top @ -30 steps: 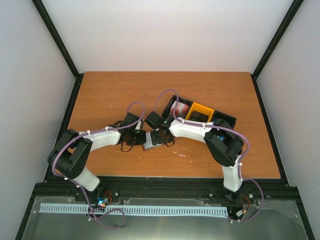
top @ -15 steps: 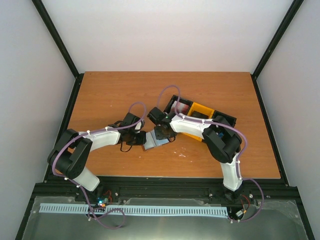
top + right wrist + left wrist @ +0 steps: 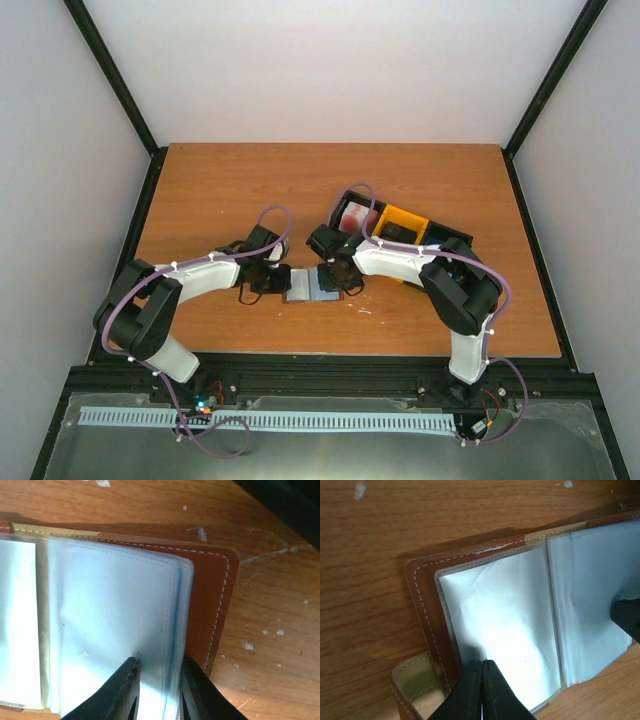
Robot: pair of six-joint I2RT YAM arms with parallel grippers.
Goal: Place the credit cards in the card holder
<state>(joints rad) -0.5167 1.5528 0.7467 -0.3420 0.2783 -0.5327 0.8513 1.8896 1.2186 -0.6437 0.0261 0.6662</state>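
Card holder [image 3: 427,625] open: brown stitched leather, clear sleeves [image 3: 500,620]. Left claw [image 3: 482,666] closed against a sleeve; right claw [image 3: 160,661] parted astride sleeve edges.

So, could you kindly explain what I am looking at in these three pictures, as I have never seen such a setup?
These are two robot arms mounted on a black frame along the front edge of a wooden table. One picture looks down on both from above. The other two come from a camera on each wrist. Between the arms lies a brown card holder, opened flat, with clear sleeves that seem empty. The left gripper is shut, its tips on the left page. The right gripper straddles the right-hand sleeves; whether it grips them is unclear. Behind sits a black-and-yellow tray.
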